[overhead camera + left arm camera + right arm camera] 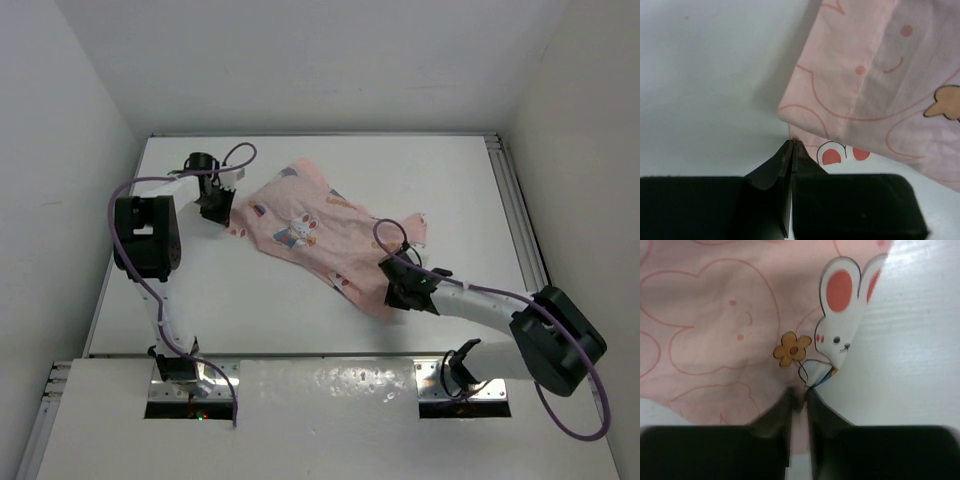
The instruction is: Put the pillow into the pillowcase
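The pale-pink pillowcase (310, 235) with rabbit prints lies spread slantwise across the middle of the white table. The olive-grey pillow shows in no view. My left gripper (225, 218) is at the case's far-left corner, and in the left wrist view its jaws (791, 145) are shut with the corner of the cloth (875, 85) at their tips. My right gripper (395, 285) is at the case's near-right edge. In the right wrist view it (800, 392) is shut, with pink cloth (715, 315) pinched between the fingers.
The white table (450, 180) is walled in by white panels at the back and on both sides. A metal rail (515, 210) runs along its right edge. Purple cables loop off both arms above the cloth.
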Motion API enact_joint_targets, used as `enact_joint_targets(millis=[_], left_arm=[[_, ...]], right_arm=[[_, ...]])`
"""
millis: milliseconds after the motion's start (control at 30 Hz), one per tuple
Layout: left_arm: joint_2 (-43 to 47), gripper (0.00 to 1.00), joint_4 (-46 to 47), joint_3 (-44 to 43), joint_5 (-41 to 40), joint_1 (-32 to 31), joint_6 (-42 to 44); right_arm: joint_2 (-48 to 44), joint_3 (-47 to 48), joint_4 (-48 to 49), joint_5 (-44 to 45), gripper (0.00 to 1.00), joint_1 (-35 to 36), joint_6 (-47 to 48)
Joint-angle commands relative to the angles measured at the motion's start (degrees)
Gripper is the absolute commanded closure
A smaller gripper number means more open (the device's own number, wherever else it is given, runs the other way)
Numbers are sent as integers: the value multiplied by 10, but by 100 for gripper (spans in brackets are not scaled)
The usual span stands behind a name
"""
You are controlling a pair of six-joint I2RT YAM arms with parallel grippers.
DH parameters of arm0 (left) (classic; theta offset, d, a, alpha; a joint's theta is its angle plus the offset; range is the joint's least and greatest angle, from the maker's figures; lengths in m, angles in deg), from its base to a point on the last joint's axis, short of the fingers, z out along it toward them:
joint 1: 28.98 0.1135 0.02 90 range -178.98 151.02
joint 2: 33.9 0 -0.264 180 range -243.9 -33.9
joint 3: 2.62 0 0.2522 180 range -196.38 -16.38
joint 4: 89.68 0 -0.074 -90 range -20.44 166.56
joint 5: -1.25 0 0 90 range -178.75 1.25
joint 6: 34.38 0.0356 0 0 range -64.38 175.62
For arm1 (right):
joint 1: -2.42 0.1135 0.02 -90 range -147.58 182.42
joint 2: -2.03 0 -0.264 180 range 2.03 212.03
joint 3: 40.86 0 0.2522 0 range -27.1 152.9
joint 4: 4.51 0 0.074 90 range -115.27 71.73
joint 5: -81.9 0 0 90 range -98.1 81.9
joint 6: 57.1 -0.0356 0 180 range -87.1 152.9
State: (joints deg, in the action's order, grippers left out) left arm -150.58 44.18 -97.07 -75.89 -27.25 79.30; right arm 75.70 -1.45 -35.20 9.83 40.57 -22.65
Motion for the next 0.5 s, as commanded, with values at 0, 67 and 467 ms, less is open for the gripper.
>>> enact_joint_targets(millis=[0,67,467], left_arm=[[4,100,-62,-7,27,17,1],[28,100,-102,-20,43,34,16],[160,100,-188,-34,-4,58,78]], right_arm=[[35,-20,-28,6,100,12,-54],[7,-31,1,-1,100,1,-45],[-137,12,72,-173,100,-232,43]])
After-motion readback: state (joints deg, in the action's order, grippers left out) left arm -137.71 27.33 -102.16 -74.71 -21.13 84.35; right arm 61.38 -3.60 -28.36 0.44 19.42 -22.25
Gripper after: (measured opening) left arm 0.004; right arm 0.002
